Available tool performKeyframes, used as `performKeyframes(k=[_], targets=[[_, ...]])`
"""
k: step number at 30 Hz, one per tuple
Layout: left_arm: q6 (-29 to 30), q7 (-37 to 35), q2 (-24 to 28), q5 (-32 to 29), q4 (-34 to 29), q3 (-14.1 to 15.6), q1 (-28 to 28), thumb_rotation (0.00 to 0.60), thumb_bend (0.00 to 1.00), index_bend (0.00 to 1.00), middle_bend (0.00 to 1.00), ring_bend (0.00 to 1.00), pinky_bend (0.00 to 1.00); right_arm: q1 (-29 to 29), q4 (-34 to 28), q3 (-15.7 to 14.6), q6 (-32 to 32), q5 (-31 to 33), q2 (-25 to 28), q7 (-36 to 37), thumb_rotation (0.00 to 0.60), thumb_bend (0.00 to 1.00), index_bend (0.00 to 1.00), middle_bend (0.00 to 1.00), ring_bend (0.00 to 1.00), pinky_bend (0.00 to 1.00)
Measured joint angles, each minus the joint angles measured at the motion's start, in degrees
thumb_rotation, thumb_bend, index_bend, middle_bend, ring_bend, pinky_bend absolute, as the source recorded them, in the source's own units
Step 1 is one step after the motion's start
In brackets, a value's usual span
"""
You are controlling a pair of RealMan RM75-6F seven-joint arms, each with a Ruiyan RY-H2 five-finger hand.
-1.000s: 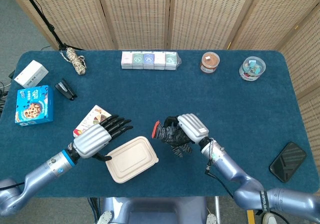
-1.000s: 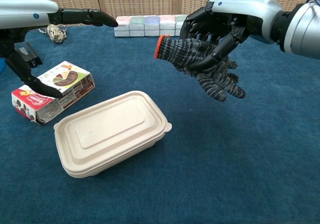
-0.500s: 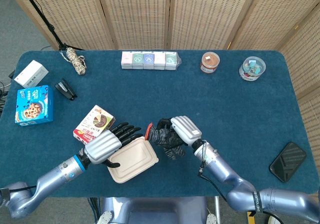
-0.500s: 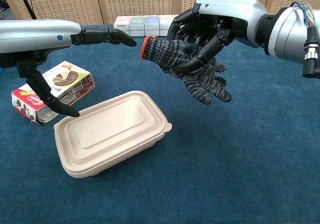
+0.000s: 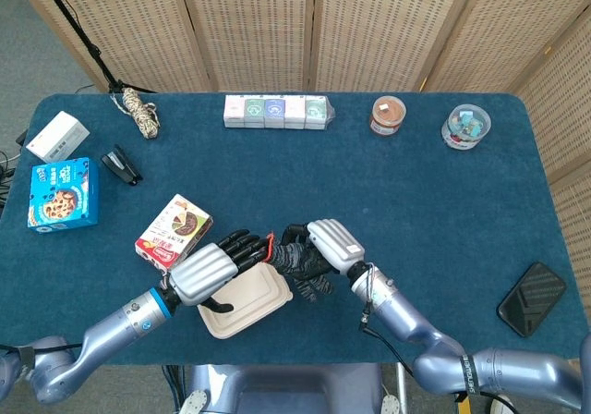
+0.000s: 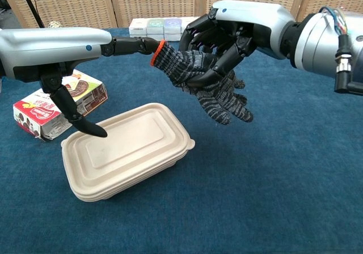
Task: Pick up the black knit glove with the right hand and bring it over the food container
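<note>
right hand [image 5: 331, 245] gripping black glove [image 5: 297, 259], beside food container [image 5: 242, 301]

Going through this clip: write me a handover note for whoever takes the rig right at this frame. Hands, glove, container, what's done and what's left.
Right hand: grips the glove off the table, cuff pointing toward the left hand, fingers hanging down.
Left hand: holds nothing, fingers spread above the container, thumb tip well above its lid; fingertips reach near the glove's cuff.
Container: closed, on the table beside the snack box.
Done: glove picked up and carried close to the container.
Left: in the head view the glove sits at the container's right edge, not clearly above it; bring it further over the lid.
</note>
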Motion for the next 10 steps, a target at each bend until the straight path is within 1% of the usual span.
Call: performKeyframes(k=[10], targets=[[-1.66, 2.84, -1.53, -3.34, -0.24, 0.21, -1.04, 0.6, 0.0, 0.0, 0.0, 0.0, 0.0, 0.51, -0.94, 0.77, 0.29, 0.99, 0.57, 0.23, 0.6, 0.58, 0.53, 0.56, 0.51, 0.57]])
